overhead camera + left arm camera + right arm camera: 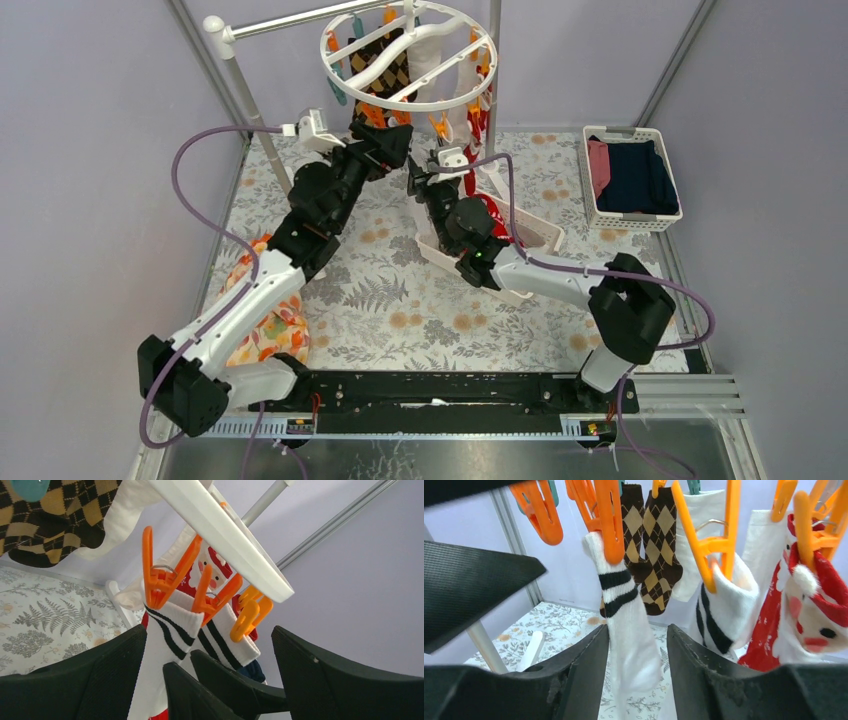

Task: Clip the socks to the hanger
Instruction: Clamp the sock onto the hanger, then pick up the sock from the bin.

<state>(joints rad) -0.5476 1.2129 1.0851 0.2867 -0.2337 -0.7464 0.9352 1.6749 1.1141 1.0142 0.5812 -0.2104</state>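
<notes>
Release step. The striped sock hangs from an orange clip on the hanger, just above both pincers. Left pincer is wide apart. Right pincer is apart, with the sock loose between the jaws. Next: back out downward without snagging and fetch another. The basket below my right pincer holds something red, likely socks. The far-right basket holds navy and pink clothes.

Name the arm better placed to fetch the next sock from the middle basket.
Right. The right arm lies across the slatted basket, where red fabric shows. The left gripper is raised at the hanger, farther away. It and the right gripper both stand open.
</notes>
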